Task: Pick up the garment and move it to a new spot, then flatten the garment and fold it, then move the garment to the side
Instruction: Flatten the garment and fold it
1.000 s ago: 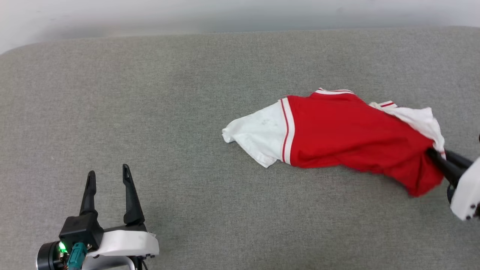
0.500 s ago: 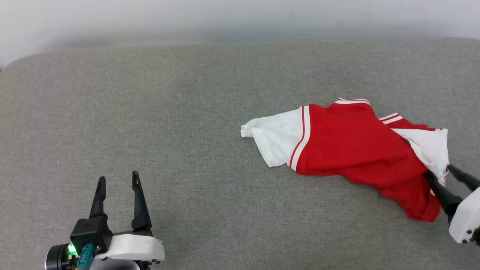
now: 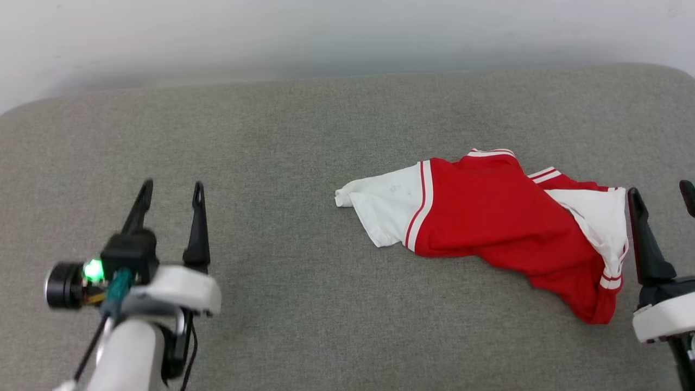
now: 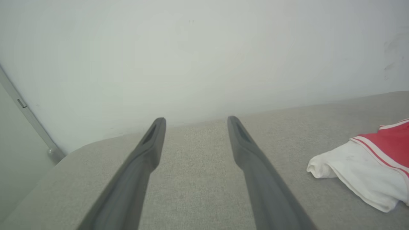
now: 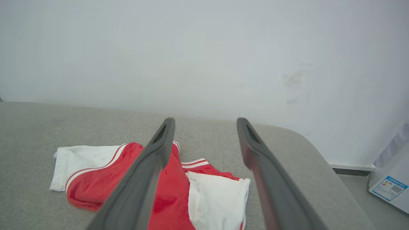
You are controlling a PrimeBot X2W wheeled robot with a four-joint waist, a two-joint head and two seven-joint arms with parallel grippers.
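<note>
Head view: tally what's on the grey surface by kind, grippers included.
Garments: 1, the red-and-white T-shirt, crumpled and lying loose.
Grippers: 2, the left gripper and the right gripper, both open and holding nothing.
Total: 3

The garment (image 3: 488,217) is soft cloth, dull, with folds and wrinkles in it. The grey pad (image 3: 304,136) under it has a woven cloth cover that looks rough and a bit fuzzy, with no shine. The wall (image 3: 326,32) is white, smooth and dull.

The left gripper (image 3: 172,187) has dark fingers (image 4: 255,166) like smooth, dull plastic. Its shell (image 3: 179,288) is white, smooth plastic with a soft shine. The right gripper (image 3: 659,189) has the same dark, dull fingers (image 5: 271,179) and white shell (image 3: 662,320).

A white box (image 5: 394,159) looks smooth and has a printed paper label (image 5: 389,188).
</note>
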